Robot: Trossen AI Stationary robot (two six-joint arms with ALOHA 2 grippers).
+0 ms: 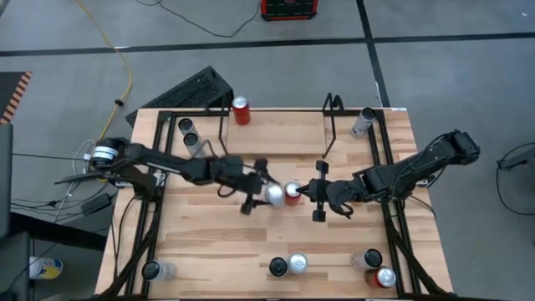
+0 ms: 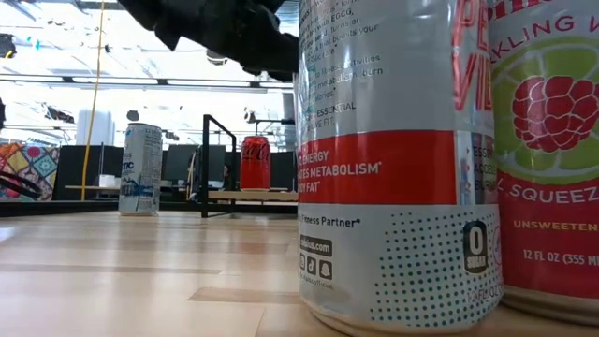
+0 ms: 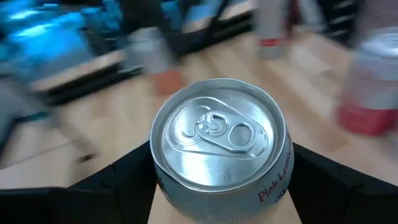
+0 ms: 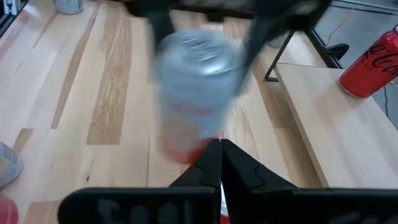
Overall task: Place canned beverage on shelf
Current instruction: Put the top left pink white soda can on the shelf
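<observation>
My left gripper (image 1: 266,194) is shut on a silver canned beverage (image 1: 282,194) with a red band, at mid-table. The can's pull-tab top (image 3: 217,134) faces the left wrist camera. My right gripper (image 1: 318,193) (image 4: 221,155) is shut on nothing, just right of the can (image 4: 193,81). The shelf is a raised wooden board whose thin black looped wire end brackets (image 1: 222,125) (image 1: 332,117) stand at the table's far side. A red cola can (image 1: 242,110) (image 4: 372,59) stands upright on it. My left gripper pinches the can's side wall just below the rim (image 3: 163,177) between its two fingers (image 3: 118,177), one on each side. The fingers come nearly level from the table's left. The can looks lifted clear of the table, its top tipped toward the left arm.
Cans stand at the far left (image 1: 189,134), at the far right (image 1: 363,122) and along the near edge (image 1: 288,265) (image 1: 378,269) (image 1: 159,270). Two of them (image 2: 393,168) (image 2: 547,150) fill the low view. Black tubular rail frames (image 1: 391,159) (image 1: 155,209) run along both table sides.
</observation>
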